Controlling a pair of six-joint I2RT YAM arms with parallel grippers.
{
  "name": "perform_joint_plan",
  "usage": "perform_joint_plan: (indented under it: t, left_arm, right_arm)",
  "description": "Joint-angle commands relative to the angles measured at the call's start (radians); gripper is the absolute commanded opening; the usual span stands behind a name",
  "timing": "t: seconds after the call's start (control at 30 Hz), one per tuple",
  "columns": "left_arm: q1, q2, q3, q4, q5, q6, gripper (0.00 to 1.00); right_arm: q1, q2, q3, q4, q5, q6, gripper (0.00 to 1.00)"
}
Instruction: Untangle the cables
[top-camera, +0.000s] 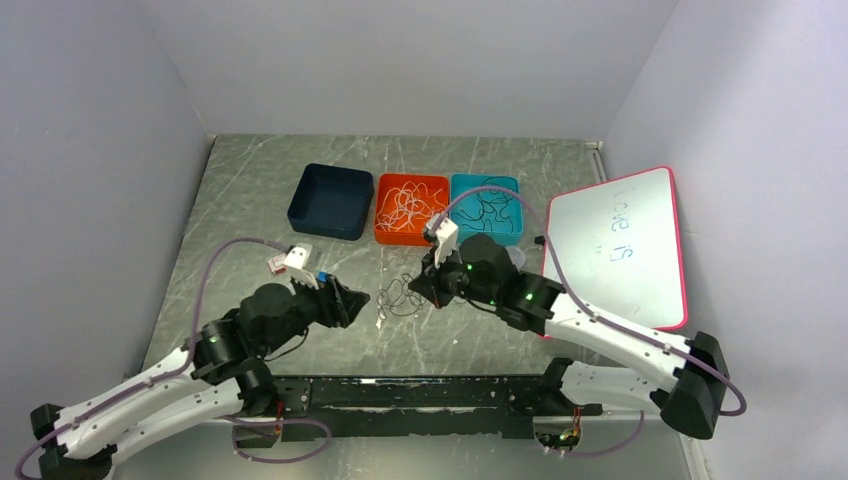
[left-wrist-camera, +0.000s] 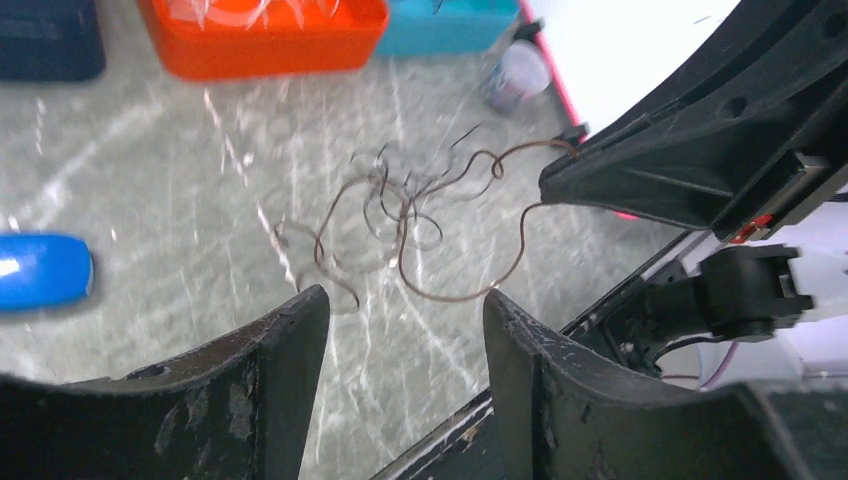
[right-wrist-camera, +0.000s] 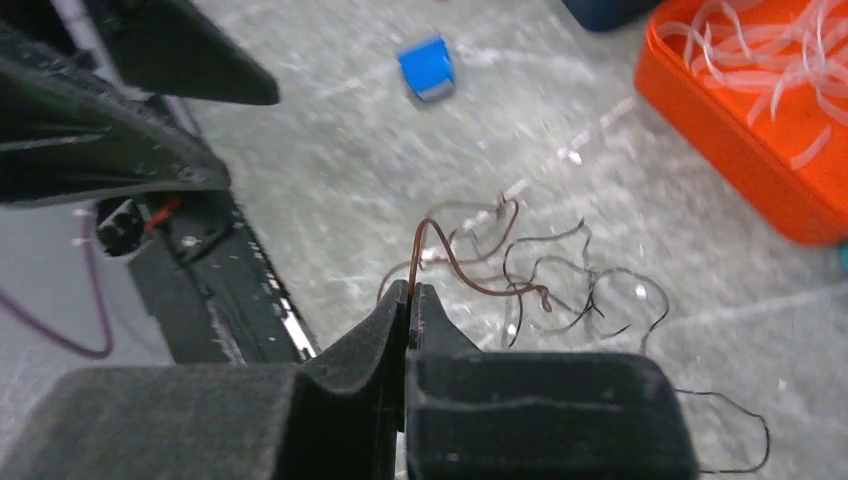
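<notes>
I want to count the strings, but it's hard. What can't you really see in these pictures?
The tangle of cables: too small in the top view and blurred in both wrist views, so it can't be counted.
The whiteboard writing: faint and unreadable in the top view.
The blue object: cut off by the left wrist view's edge, blurred in the right wrist view.

Pale lilac-grey left wall (top-camera: 90, 150), far wall (top-camera: 400, 60) and right wall (top-camera: 760, 100), scratched grey marbled table (top-camera: 250, 175) between them, red-framed whiteboard (top-camera: 620, 245) leaning at the right, soft even light
</notes>
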Motion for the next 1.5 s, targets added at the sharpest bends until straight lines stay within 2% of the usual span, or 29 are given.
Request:
perform_joint_plan:
  t: [0.0,0.13,0.3,0.53,0.77,0.93,1.07,1.47]
  left_arm:
    - [0.006,-0.075,0.104,-0.015,0.022,0.188,0.63]
    - [0.006,-0.123,0.129,0.041,0.098,0.280,0.62]
    - [0.006,-0.162,0.118,0.120,0.172,0.363,0.63]
    - [0.006,-0.047,0.143,0.233,0.278,0.430,0.64]
    - [0.006,0.107,0.153,0.386,0.315,0.484,0.68]
    - [0.006,0.158,0.130,0.483,0.372,0.471,0.72]
    - [0.006,0.175,0.114,0.532,0.407,0.456,0.79]
    - [0.006,0.261,0.050,0.655,0.414,0.438,0.79]
  right_arm:
    - [0.004,-0.037,0.110,-0.138,-0.207,-0.103,0.00]
    - [0.004,-0.004,0.215,-0.227,-0.369,-0.190,0.00]
    - [0.004,-0.009,0.271,-0.236,-0.394,-0.224,0.00]
    - [0.004,0.000,0.293,-0.167,-0.357,-0.134,0.00]
    - [0.004,-0.026,0.318,-0.125,-0.242,0.010,0.00]
    - [0.005,-0.023,0.321,-0.104,-0.236,0.080,0.00]
    - [0.005,-0.018,0.318,-0.073,-0.220,0.123,0.00]
    - [0.004,-0.018,0.351,0.022,-0.302,0.223,0.00]
